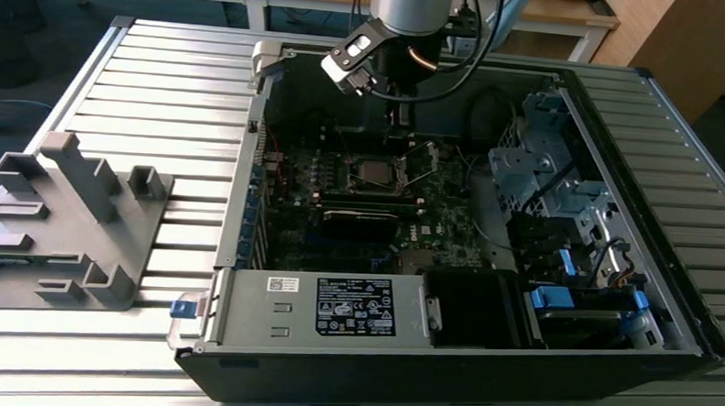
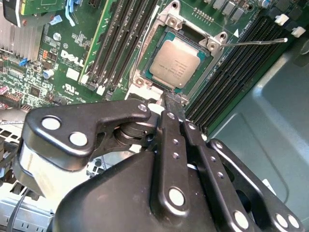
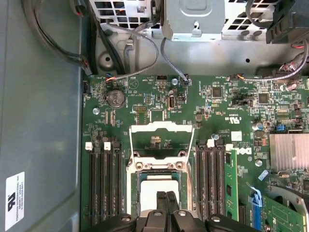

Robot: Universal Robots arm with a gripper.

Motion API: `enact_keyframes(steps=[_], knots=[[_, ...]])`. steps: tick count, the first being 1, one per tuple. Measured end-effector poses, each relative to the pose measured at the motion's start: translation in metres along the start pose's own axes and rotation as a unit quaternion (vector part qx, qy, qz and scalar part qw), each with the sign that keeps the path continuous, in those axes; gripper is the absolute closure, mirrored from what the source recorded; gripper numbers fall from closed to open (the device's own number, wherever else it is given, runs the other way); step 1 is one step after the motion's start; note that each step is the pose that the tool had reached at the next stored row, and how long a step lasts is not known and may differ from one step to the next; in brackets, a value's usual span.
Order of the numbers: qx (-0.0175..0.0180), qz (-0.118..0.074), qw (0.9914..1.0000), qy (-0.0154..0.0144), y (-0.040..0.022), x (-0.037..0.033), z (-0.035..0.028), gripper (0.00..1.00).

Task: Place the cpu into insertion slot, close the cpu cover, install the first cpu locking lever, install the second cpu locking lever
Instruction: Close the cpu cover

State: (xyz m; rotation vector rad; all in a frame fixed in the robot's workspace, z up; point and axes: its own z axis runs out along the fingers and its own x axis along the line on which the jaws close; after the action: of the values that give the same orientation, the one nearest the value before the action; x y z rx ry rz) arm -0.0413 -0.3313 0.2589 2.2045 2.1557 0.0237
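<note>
The cpu (image 2: 176, 63) lies flat in its socket on the green motherboard, its silver-tan top showing; in the exterior view it is at the case's middle (image 1: 373, 172). The cpu cover (image 3: 161, 126), a silver frame with an open window, is swung back off the socket toward the drive bays (image 1: 431, 155). My gripper (image 2: 166, 98) hangs shut with nothing in it above the socket's hinge-side edge, its black tips over the cpu (image 3: 166, 195). One thin wire locking lever (image 2: 256, 42) stands out past the socket corner, unlatched.
Memory slots (image 3: 104, 183) flank the socket on both sides. A finned heatsink (image 3: 288, 152) and loose cables (image 3: 130, 53) lie nearby. The power supply (image 1: 321, 307) fills the case's near end, with drive bays (image 1: 547, 174) at the exterior view's right. A grey fixture (image 1: 68, 218) stands outside the case.
</note>
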Motion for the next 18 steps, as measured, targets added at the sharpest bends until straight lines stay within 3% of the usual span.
enact_keyframes(steps=[4,12,18], knots=[[0.0,0.0,1.0,0.0,0.0017,0.0001,0.0001,0.9],[0.0,0.0,1.0,0.0001,0.0149,0.0004,0.0009,0.9],[0.0,0.0,1.0,0.0,0.0282,0.0007,0.0016,0.9]])
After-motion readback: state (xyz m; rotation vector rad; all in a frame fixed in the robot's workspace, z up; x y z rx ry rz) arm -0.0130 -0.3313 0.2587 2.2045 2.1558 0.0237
